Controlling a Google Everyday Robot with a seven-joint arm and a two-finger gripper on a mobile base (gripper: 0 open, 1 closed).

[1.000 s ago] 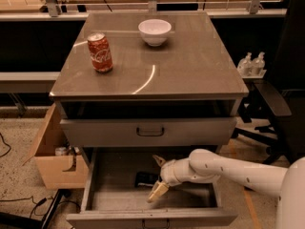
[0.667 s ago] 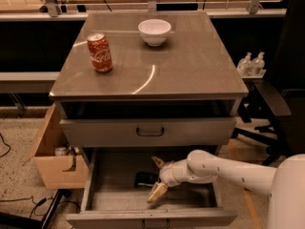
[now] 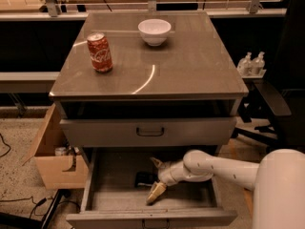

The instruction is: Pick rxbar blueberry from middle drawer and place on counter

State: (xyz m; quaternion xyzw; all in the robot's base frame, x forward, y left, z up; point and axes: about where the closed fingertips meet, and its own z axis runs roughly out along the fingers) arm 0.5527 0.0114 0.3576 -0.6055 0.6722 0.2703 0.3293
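Note:
The middle drawer point(image 3: 105, 194) is pulled open below a shut drawer point(image 3: 150, 131). The rxbar blueberry point(image 3: 144, 179), a small dark bar, lies on the drawer floor left of centre. My gripper point(image 3: 156, 178) reaches into the drawer from the right, just to the right of the bar, with one beige finger point(image 3: 155, 192) pointing toward the drawer front and the other point(image 3: 156, 162) toward the back, so it is open around the bar's right end. The counter point(image 3: 190, 66) is the glossy grey-brown top above.
A red soda can point(image 3: 100, 52) stands at the counter's left and a white bowl point(image 3: 154, 31) at its back middle. A cardboard box point(image 3: 55, 156) sits on the floor at left. A dark chair point(image 3: 281, 99) and two bottles point(image 3: 251, 63) are at right.
My gripper has shifted slightly left, closer to the bar, and the arm has moved in with it. The bar, can and bowl have not moved.

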